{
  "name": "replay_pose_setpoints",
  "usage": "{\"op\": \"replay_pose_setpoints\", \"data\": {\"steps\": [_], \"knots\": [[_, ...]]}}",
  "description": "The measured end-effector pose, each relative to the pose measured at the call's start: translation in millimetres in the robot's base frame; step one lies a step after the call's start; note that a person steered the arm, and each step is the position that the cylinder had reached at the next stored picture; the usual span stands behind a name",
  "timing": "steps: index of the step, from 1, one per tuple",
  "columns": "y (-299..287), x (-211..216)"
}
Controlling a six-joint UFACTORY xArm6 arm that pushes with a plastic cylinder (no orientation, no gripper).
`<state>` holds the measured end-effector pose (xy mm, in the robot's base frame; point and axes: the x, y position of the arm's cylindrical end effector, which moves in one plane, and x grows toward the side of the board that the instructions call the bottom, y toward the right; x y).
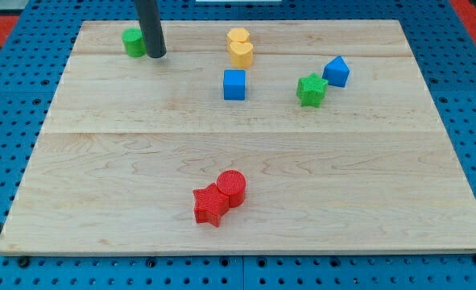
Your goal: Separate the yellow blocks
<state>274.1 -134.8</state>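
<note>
Two yellow blocks touch each other near the view's top centre: a yellow hexagon-like block (238, 36) above a yellow heart-shaped block (241, 54). My tip (156, 55) rests on the board at the view's top left, well to the left of the yellow pair. It is right next to a green block (133, 42), whose shape is partly hidden by the rod.
A blue cube (234, 84) sits just below the yellow pair. A green star (311, 89) and a blue triangle (337, 71) touch at the view's right. A red cylinder (231, 188) and red star (210, 205) touch near the bottom centre. The wooden board (101, 161) lies on blue pegboard.
</note>
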Motion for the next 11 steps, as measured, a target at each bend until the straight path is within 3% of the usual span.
{"op": "replay_pose_setpoints", "data": {"steps": [3, 4, 5, 6, 7, 8, 10, 11], "knots": [[2, -4], [27, -32], [108, -45], [115, -58], [151, -14], [171, 63], [191, 72], [179, 133]]}}
